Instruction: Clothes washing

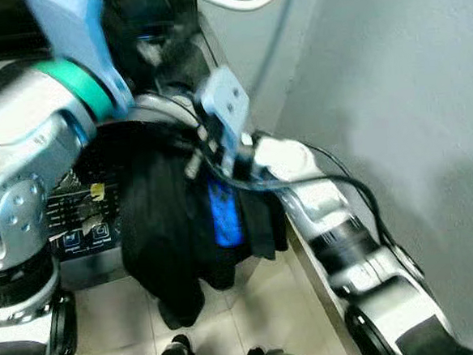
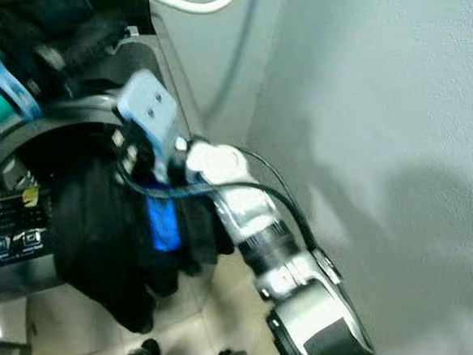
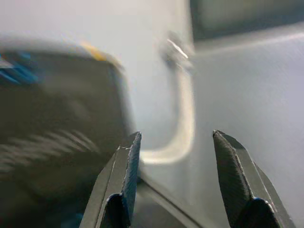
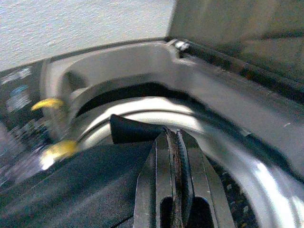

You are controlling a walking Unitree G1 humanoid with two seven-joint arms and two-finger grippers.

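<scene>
- Left gripper (image 3: 175, 147) up beyond the washer (image 1: 86, 229), fingers parted, nothing between them; white hose (image 3: 183, 128) ahead of it.
- Black garment (image 1: 163, 223) draped over the washer's front rim, hanging down its panel toward the tiled floor (image 1: 254, 306); blue patch on its right side.
- Right gripper (image 4: 173, 142) at the washer's drum opening, fingers pressed together on the garment's edge.

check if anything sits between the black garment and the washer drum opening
Nothing visible does. The black garment hangs over the washer's front rim, pinched by the right pincer just above the open drum.
</scene>
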